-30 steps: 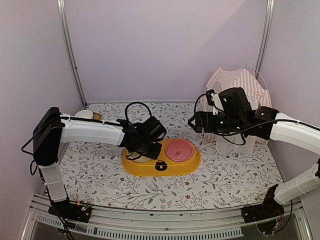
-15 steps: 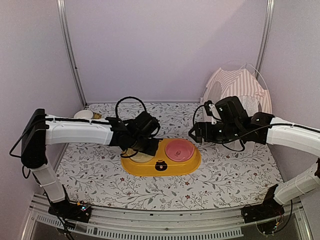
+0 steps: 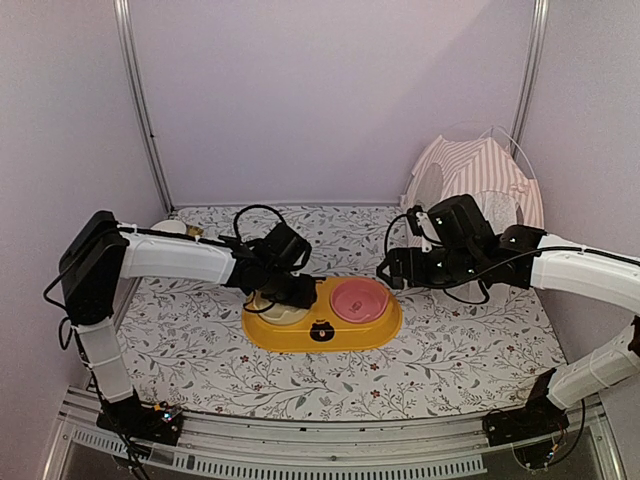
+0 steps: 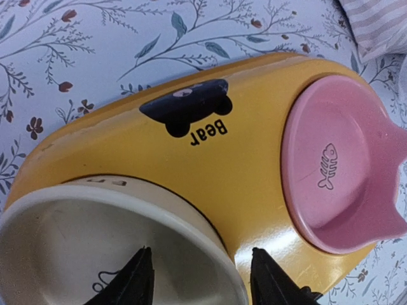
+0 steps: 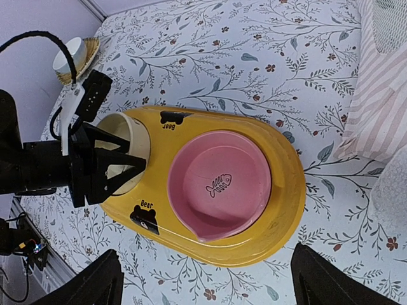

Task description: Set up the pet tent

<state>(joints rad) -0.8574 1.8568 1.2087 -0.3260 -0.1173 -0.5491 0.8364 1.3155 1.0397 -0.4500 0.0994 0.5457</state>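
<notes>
Left gripper parted astride cream bowl rim; right gripper wide; pet tent back-right

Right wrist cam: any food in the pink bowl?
No, the pink bowl sits in the yellow tray with nothing inside it but a printed fish outline.

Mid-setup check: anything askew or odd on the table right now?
The round cream bowl in the yellow double feeder tray stands proud of its socket, apparently tilted, while the pink fish-print bowl sits flush. The left gripper straddles its rim, jaws open.
</notes>
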